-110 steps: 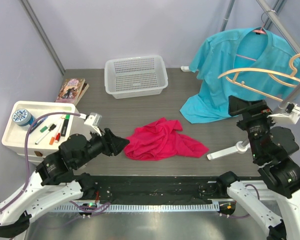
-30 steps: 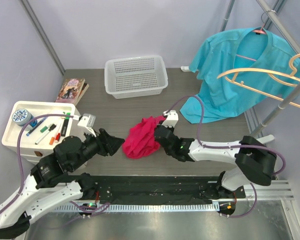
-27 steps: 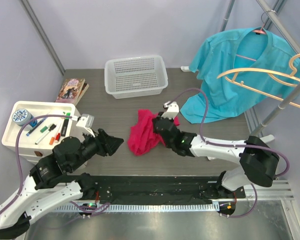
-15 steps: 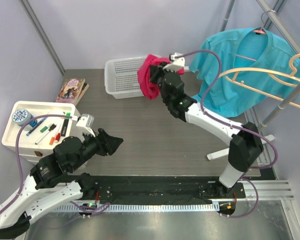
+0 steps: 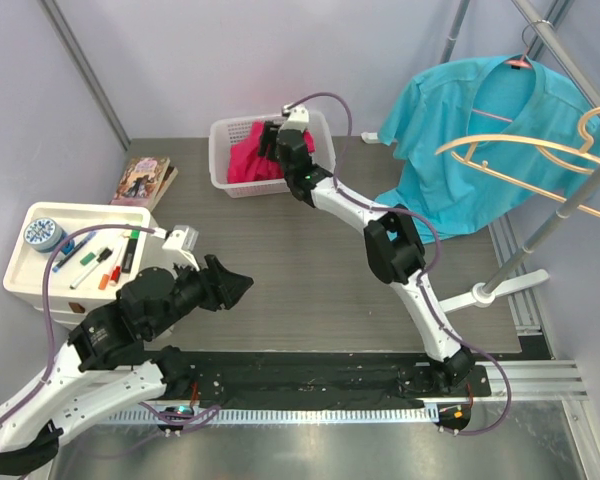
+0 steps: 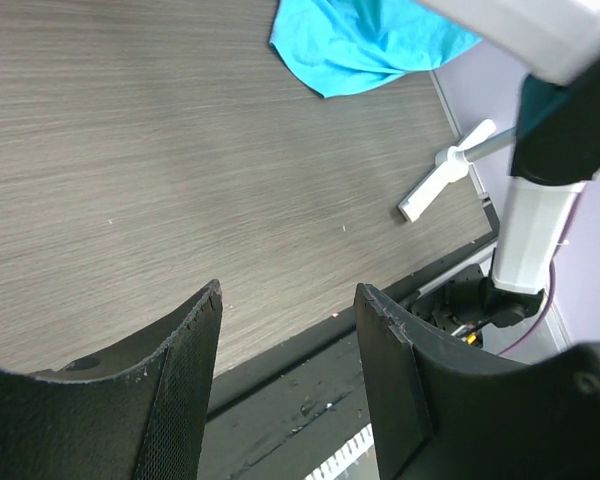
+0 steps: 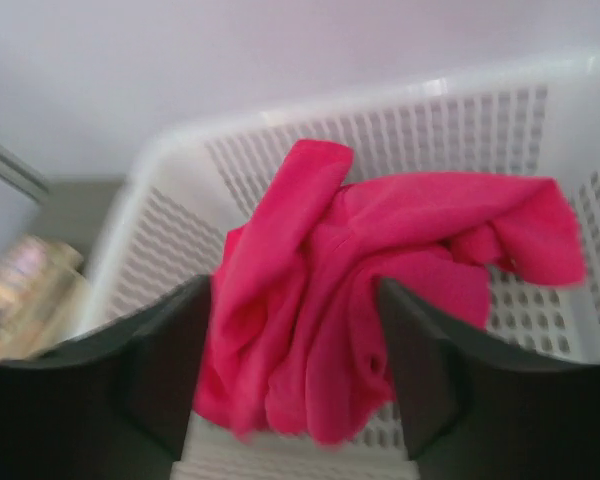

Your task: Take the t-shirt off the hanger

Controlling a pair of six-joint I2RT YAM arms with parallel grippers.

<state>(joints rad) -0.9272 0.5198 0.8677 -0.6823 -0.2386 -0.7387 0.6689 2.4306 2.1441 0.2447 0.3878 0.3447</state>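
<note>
Right jaws open above one t-shirt [image 7: 370,300], one basket [image 7: 460,92].

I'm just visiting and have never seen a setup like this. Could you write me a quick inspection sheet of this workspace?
Surface: grey wood-grain table; no spills seen.
Job's things: pink t-shirt lies crumpled in the white basket; teal shirt hangs on the rack; wooden hanger hangs empty in front of it.
Clutter: white tray holding markers and a tape roll; book behind it.
Grippers: left gripper open and empty over the table; right gripper open above the pink t-shirt.
Cables: purple cables loop along both arms.
Surroundings: plain lilac walls and metal poles; nothing else seen.
</note>
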